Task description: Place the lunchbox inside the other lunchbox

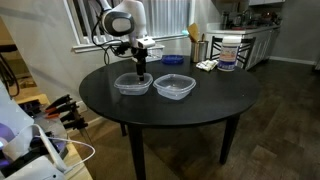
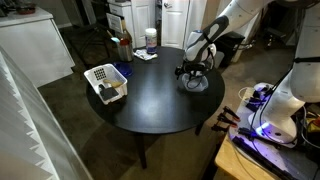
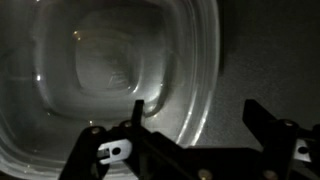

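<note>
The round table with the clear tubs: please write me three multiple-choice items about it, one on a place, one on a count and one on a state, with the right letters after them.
1. Where is the claw?
A. at a clear tub
B. over bare table top, far from both tubs
C. beyond the table's edge

2. How many clear tubs stand on the table?
A. one
B. two
C. four

3. What is the claw's state?
A. shut on a tub
B. shut on nothing
C. open

Answers:
1 A: in an exterior view the claw is down at the tub.
2 B: the twin tub stands beside the first, and there is no third.
3 C: in the wrist view its fingers stand apart, one inside the tub's wall and one outside.
</note>
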`<state>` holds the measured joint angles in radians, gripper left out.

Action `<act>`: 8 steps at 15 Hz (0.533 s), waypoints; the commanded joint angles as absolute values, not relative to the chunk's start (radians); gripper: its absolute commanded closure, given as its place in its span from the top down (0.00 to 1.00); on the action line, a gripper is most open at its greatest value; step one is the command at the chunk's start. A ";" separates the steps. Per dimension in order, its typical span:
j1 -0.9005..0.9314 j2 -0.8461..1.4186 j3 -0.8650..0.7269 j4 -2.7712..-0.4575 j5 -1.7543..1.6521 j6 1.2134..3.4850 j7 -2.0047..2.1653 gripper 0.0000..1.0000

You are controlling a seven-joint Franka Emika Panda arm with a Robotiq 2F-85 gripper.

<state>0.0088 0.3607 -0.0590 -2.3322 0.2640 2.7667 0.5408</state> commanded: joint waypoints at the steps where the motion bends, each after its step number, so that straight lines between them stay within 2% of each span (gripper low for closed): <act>1: 0.029 0.406 -0.073 -2.313 0.296 2.785 0.590 1.00; 2: 0.029 0.410 -0.071 -2.308 0.300 2.781 0.593 1.00; 3: 0.030 0.409 -0.070 -2.307 0.302 2.779 0.595 0.75; 4: 0.032 0.409 -0.069 -2.305 0.301 2.779 0.595 0.74; 5: 0.036 0.408 -0.070 -2.304 0.300 2.782 0.598 0.68; 8: 0.049 0.406 -0.080 -2.299 0.286 2.773 0.610 0.46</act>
